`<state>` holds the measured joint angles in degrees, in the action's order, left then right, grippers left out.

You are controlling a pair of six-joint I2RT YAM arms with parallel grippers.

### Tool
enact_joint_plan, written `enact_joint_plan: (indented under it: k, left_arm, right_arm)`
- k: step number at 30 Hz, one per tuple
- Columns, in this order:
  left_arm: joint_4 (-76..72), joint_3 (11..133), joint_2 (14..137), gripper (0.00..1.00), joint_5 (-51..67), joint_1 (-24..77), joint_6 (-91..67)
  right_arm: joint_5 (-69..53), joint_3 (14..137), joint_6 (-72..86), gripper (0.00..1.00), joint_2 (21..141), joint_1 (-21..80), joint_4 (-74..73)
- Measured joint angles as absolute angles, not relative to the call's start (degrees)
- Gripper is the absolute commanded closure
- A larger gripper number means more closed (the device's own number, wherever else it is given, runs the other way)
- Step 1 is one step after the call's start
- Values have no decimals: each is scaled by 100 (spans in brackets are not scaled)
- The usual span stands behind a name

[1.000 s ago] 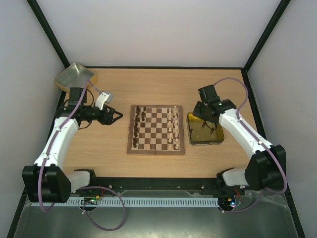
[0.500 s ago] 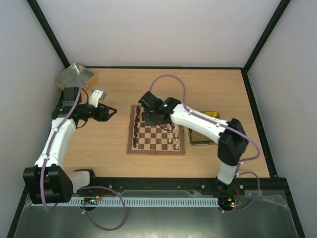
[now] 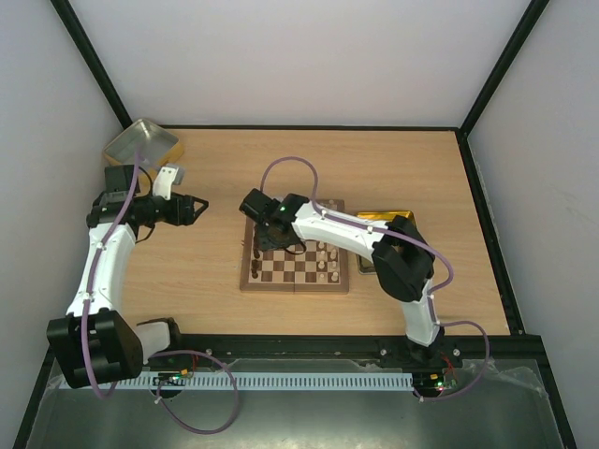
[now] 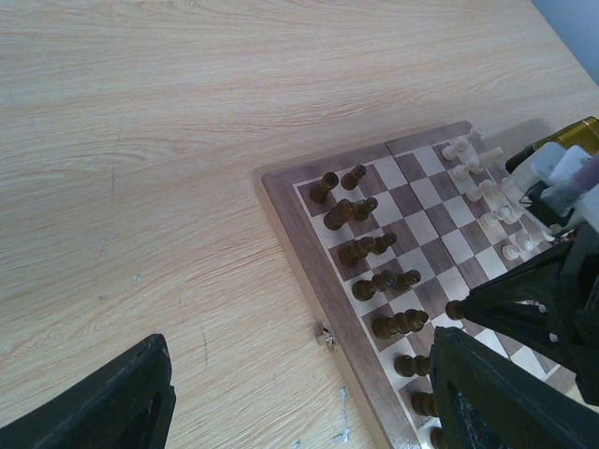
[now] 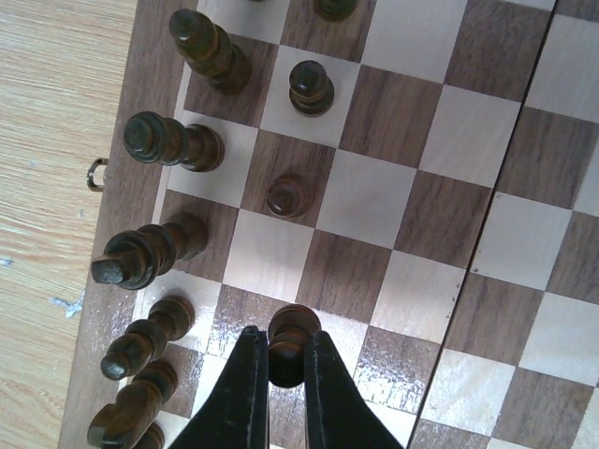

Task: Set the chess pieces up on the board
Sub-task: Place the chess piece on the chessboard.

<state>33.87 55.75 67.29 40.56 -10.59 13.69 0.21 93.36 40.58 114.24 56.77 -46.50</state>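
The board (image 3: pixel 296 286) lies mid-table, with dark chess pieces (image 3: pixel 255 264) along its left side and pale ones (image 3: pixel 327 262) along its right. My right gripper (image 3: pixel 259 236) reaches over the board's left half. In the right wrist view this gripper (image 5: pixel 281 341) is shut on a dark pawn (image 5: pixel 293 323), just above a square beside the rows of dark pieces (image 5: pixel 164 142). My left gripper (image 3: pixel 198 206) hovers over bare table left of the board. In the left wrist view it (image 4: pixel 298 341) stands open and holds nothing, with the board's rim (image 4: pixel 298 245) ahead of it.
A gold tray (image 3: pixel 386 218) sits right of the board, partly behind the right arm. A second metal tin (image 3: pixel 140 142) stands at the back left corner, close behind the left arm. A small clasp (image 4: pixel 325 337) sticks out of the board's left rim.
The right arm swung from the gold tray across to the board's left side, carrying a dark pawn. The left arm drew back leftward and its jaws widened.
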Motion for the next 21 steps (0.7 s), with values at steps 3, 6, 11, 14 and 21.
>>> enact_joint_plan:
  k: [3, 6, 11, 14, 21]
  left_arm:
    - [3389, 5575, 6729, 25, 4077, -1059, 1369]
    - [3389, 5575, 6729, 25, 4115, -1059, 1369]
    - [3398, 5553, 6729, 26, 4154, -1068, 1369]
    - [3398, 5553, 6729, 26, 4160, -1068, 1372]
    - [3400, 5553, 6729, 26, 4200, -1068, 1374]
  right_arm:
    - [12, 9341, 4058, 98, 11511, 5677, -4644]
    - [10, 9408, 4058, 98, 11640, 5675, -4644]
    - [-1, 9500, 4056, 98, 11815, 5677, -4606]
    - [-10, 9533, 4053, 98, 11858, 5675, -4600]
    - [-8, 9771, 4049, 98, 12070, 5675, -4587]
